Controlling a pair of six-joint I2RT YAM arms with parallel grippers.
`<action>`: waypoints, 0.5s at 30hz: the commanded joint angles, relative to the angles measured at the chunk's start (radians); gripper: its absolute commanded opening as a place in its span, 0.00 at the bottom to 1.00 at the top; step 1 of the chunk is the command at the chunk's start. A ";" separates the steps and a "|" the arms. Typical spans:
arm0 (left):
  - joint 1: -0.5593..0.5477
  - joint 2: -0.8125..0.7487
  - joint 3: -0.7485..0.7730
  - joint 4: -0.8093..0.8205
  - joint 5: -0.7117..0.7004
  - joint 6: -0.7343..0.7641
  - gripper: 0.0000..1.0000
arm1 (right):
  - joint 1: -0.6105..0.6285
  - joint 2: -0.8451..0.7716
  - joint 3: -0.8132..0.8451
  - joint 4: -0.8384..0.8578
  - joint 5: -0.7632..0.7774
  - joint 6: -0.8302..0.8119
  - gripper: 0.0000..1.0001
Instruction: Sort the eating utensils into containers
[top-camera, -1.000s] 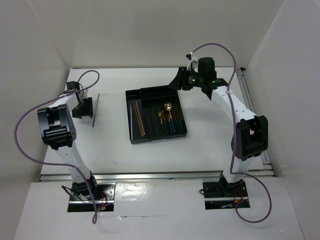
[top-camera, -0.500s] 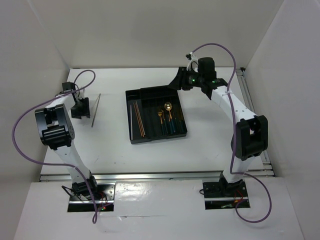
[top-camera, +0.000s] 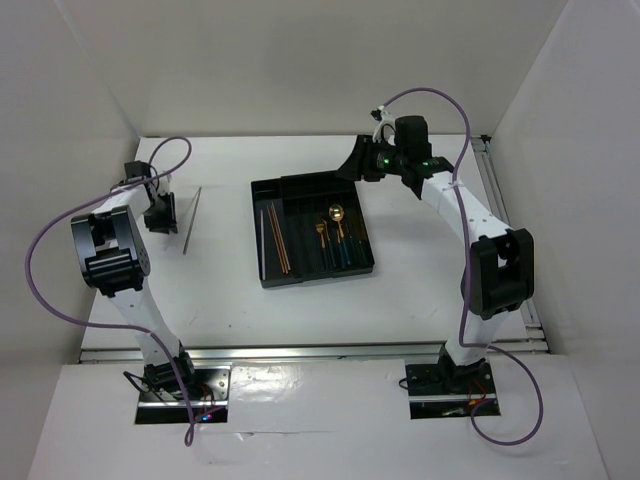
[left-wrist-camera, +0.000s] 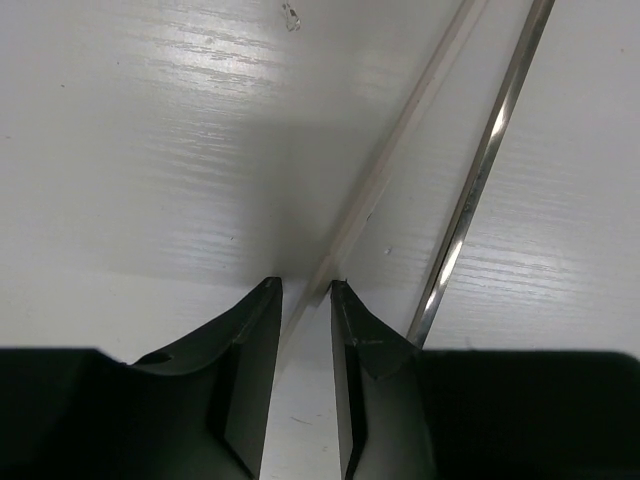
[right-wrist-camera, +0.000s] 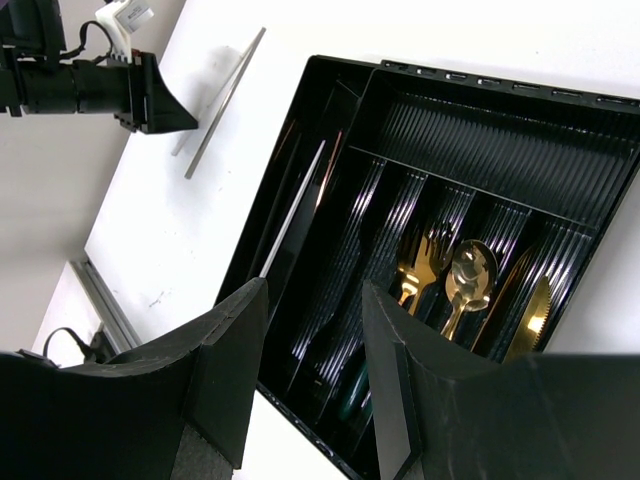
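Note:
A silver chopstick (top-camera: 192, 220) lies on the table left of the black tray (top-camera: 300, 184), and shows as a shiny rod (left-wrist-camera: 478, 175) in the left wrist view. A paler strip (left-wrist-camera: 385, 175), apparently a second chopstick, lies beside it. My left gripper (left-wrist-camera: 305, 288) (top-camera: 168, 214) is low on the table. Its jaws are narrowed but still apart, with the pale strip's end running loosely into the gap. My right gripper (right-wrist-camera: 315, 290) (top-camera: 352, 165) hangs open and empty over the tray's far right end. In the tray lie copper chopsticks (top-camera: 281, 240), a thin silver one (right-wrist-camera: 292, 210), a gold spoon (right-wrist-camera: 468, 272), a fork (right-wrist-camera: 424, 262) and a knife (right-wrist-camera: 536, 310).
The left wall stands close behind my left arm (top-camera: 110, 250). A rail (top-camera: 500, 190) runs along the table's right edge. The tray's long far compartment (right-wrist-camera: 500, 140) holds nothing.
My left gripper has drawn a little to the left, away from the dark silver chopstick, and its jaws have narrowed. The right arm and the tray's contents have not moved.

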 joint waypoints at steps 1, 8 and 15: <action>-0.015 0.067 -0.010 -0.048 0.032 0.018 0.39 | -0.007 0.001 0.000 0.042 -0.003 -0.008 0.50; -0.015 0.086 -0.030 -0.048 0.022 0.036 0.13 | -0.007 0.001 0.000 0.033 -0.003 -0.018 0.50; -0.015 0.023 -0.068 -0.048 0.041 0.036 0.00 | -0.007 -0.008 -0.019 0.033 -0.003 -0.036 0.50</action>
